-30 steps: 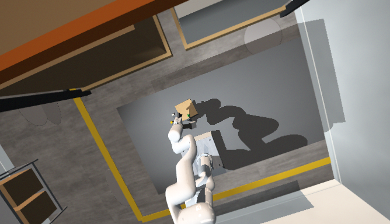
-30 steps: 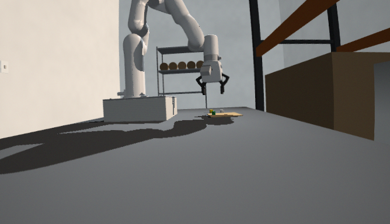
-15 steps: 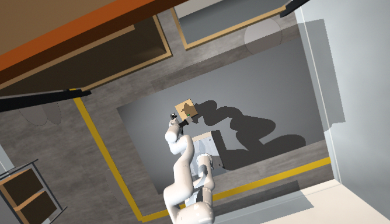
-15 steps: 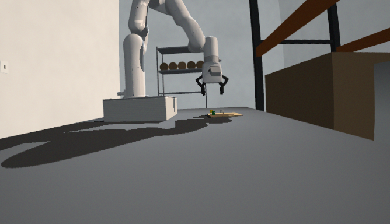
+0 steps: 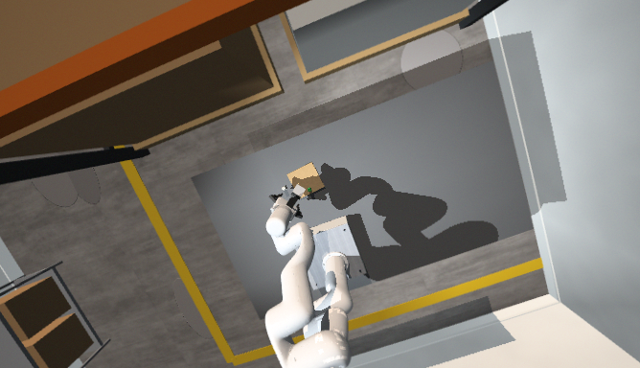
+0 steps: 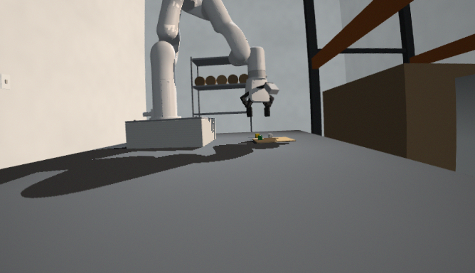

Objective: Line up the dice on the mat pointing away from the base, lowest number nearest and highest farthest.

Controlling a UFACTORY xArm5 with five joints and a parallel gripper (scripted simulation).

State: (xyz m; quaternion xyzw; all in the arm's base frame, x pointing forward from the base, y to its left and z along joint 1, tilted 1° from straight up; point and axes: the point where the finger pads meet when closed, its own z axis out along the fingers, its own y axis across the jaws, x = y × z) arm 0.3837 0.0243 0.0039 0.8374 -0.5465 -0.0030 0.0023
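A tan mat (image 5: 306,177) lies on the grey table beyond the robot's base; it also shows in the low side view (image 6: 275,139). A green die (image 5: 309,189) sits at the mat's near edge and shows in the side view too (image 6: 260,137). A yellow die (image 6: 257,136) stands just left of it, at or off the mat's edge. A pale grey die (image 6: 270,136) stands further right, apart from them. My gripper (image 6: 257,111) hangs open and empty, well above the yellow and green dice. In the overhead view my gripper (image 5: 287,201) covers the yellow die.
The robot's white base block (image 6: 170,132) stands on the table left of the mat. A large brown box (image 6: 395,114) and black rack posts (image 6: 313,54) stand to the right. A shelf with round objects (image 6: 220,82) is behind.
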